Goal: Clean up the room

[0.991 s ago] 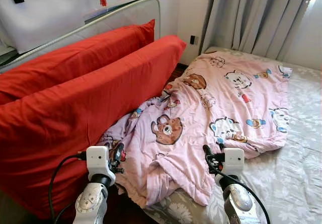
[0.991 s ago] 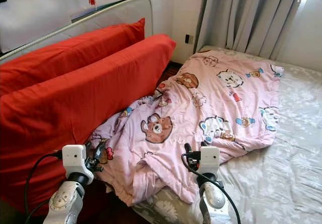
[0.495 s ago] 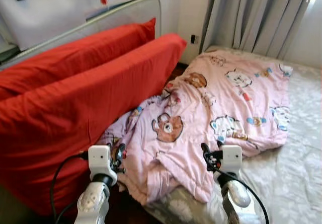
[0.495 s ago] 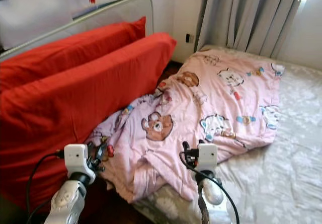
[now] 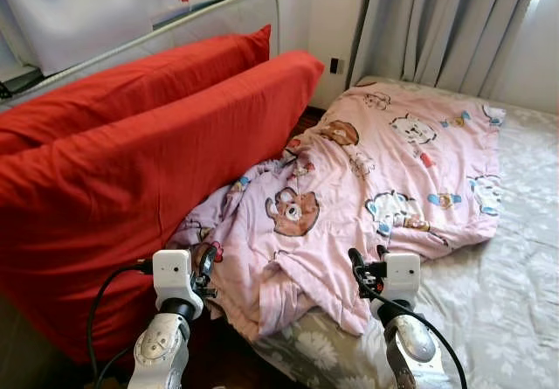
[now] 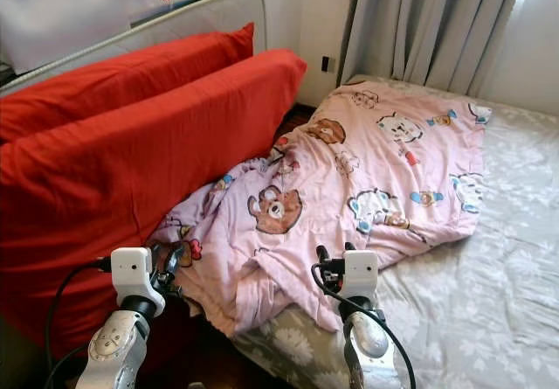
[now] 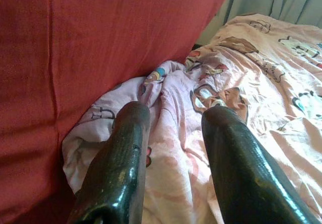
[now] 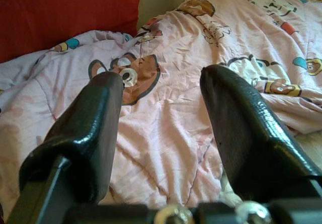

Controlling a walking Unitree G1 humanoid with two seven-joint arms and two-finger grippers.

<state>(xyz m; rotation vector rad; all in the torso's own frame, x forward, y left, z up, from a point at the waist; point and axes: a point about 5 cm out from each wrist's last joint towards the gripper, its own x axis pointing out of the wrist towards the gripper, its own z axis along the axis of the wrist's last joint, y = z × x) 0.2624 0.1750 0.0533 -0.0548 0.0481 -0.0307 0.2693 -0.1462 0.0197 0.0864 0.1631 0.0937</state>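
Note:
A crumpled pink blanket printed with cartoon bears lies across the bed, its near corner hanging over the mattress edge. Two long red pillows lean against the headboard on the left. My left gripper hovers open just short of the blanket's bunched corner beside the lower red pillow. Open too, my right gripper hangs over the blanket's near edge. Nothing is between either pair of fingers.
The mattress has a grey flowered sheet, bare at the right and front. Grey curtains hang behind the bed. A metal headboard rail runs behind the pillows. Dark floor shows between pillow and mattress.
The whole scene has shifted slightly upward, so the camera has moved. Both grippers keep the same pose, open, near the blanket's edge.

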